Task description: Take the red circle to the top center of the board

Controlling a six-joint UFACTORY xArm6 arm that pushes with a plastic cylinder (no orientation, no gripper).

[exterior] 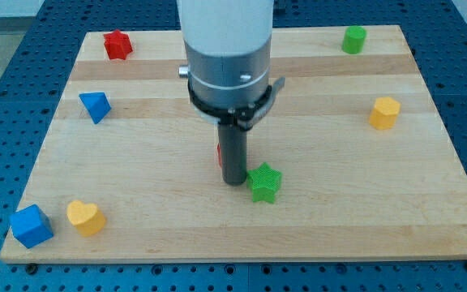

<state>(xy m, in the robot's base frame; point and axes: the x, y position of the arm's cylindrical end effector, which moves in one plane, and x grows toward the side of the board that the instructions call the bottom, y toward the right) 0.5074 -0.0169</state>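
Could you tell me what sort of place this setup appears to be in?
Probably a robotics lab bench. A wooden board rests on a blue perforated table, small printed blocks like the green star lie scattered, and my tip stands beside that star.

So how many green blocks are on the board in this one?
2. A green star sits near the board's middle, just right of my tip, and a green cylinder-like block is at the view's top right. The arm could hide more.

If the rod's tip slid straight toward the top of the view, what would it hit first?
My tip would probably first meet the red block, mostly hidden behind the rod; depth is unclear. The green star sits beside it, out of that line.
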